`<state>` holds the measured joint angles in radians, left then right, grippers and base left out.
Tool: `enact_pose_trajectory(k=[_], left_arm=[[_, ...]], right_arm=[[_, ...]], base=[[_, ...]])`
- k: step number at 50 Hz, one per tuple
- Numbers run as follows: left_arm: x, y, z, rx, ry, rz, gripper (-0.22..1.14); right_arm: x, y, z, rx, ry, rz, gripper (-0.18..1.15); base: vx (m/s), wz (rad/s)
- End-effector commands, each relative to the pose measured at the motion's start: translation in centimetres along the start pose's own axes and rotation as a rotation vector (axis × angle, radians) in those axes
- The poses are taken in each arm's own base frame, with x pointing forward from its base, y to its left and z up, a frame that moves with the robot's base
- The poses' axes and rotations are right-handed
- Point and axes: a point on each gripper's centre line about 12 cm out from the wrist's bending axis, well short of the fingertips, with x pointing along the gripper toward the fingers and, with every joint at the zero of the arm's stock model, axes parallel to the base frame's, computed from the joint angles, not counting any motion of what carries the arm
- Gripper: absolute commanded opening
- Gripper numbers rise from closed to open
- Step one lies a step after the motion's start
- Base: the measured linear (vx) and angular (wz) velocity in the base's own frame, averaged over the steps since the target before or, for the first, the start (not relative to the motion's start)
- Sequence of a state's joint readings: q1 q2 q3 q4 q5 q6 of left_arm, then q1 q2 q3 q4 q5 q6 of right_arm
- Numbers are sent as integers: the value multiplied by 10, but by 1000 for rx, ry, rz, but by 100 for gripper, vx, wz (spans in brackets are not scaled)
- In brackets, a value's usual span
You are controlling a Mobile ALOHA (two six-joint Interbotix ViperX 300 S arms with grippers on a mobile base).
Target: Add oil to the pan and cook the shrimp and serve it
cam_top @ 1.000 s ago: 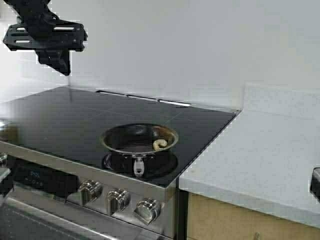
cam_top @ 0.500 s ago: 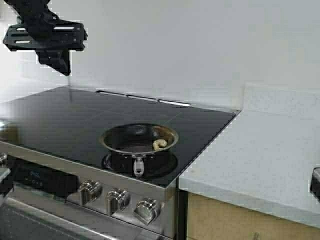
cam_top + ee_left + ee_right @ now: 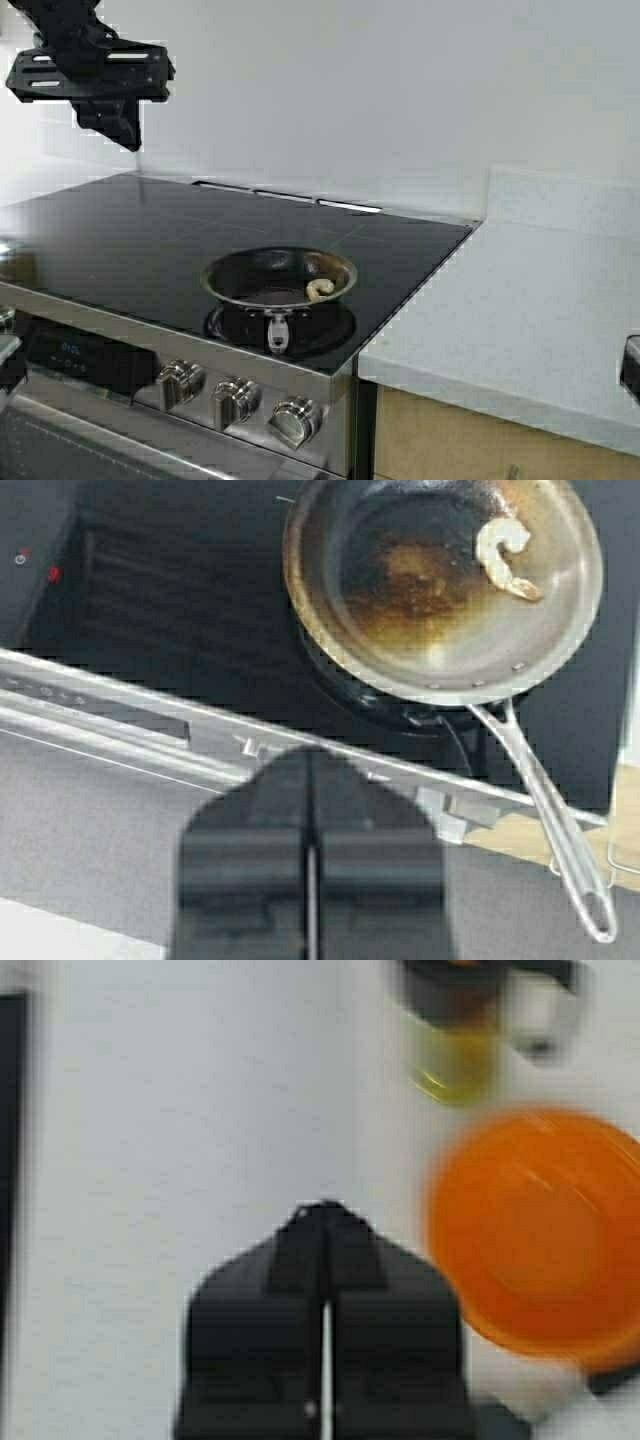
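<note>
The pan [image 3: 262, 270] sits on the front right burner of the black stovetop [image 3: 120, 230], its handle pointing toward the knobs. One pale curled shrimp [image 3: 319, 289] lies inside it by the right rim. In the left wrist view, the pan [image 3: 420, 590] has a browned middle and the shrimp [image 3: 505, 558] rests near its rim. My left gripper [image 3: 312, 755] is shut and empty, held back over the stove's front edge, short of the pan. My right gripper [image 3: 325, 1210] is shut and empty over the white counter. Beyond it stands the oil jug [image 3: 458, 1055], with yellow oil inside.
An orange bowl [image 3: 545, 1235] sits on the counter beside the right gripper, in front of the oil jug. The white counter [image 3: 520, 310] runs to the right of the stove. Steel knobs [image 3: 235, 400] line the stove front. My black left gripper hangs at the upper left of the high view.
</note>
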<state>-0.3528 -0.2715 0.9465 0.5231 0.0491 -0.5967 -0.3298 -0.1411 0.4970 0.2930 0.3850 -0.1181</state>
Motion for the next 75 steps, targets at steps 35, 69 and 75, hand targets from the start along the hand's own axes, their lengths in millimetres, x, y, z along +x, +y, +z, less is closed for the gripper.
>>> enact_pose_trajectory(k=[35, 69, 75], left_arm=[[-3, -2, 13, -1, -47, -14, 4], [38, -19, -21, -125, -86, -178, 77], [62, -22, -45, -192, -40, -205, 110]], right_arm=[[-75, 158, -155, -448, -147, 464, 5], [-60, 175, -179, -482, -101, 496, 5], [-64, 174, -177, -479, -111, 499, 5]], base=[[0, 0], [0, 0], [0, 0]])
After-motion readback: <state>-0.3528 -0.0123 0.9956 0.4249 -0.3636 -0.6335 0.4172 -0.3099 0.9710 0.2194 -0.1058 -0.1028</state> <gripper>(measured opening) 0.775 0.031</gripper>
